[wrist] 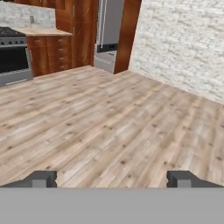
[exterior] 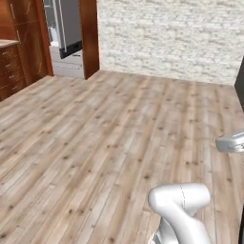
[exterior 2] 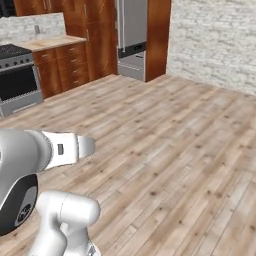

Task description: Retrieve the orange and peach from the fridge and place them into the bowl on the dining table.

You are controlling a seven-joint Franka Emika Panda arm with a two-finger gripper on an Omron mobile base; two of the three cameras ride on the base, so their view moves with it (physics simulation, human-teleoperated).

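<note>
The fridge (exterior: 70,26) stands far off across the room, light grey, set between red-brown wooden panels, with grey drawers below. It also shows at the top of the right base view as the fridge (exterior 2: 132,27) and in the hand view as the fridge (wrist: 109,26). My gripper (wrist: 111,179) is open, its two dark fingertips (wrist: 41,178) wide apart with nothing between them, hanging over bare wooden floor. The orange, the peach, the bowl and the dining table are out of view.
Light plank floor (exterior: 105,143) stretches between me and the fridge. A steel oven (exterior 2: 17,75) and red-brown drawer cabinets (exterior 2: 65,65) line the left wall. A white brick wall (exterior: 167,38) runs along the far right. A dark edge (exterior: 240,81) stands at the right.
</note>
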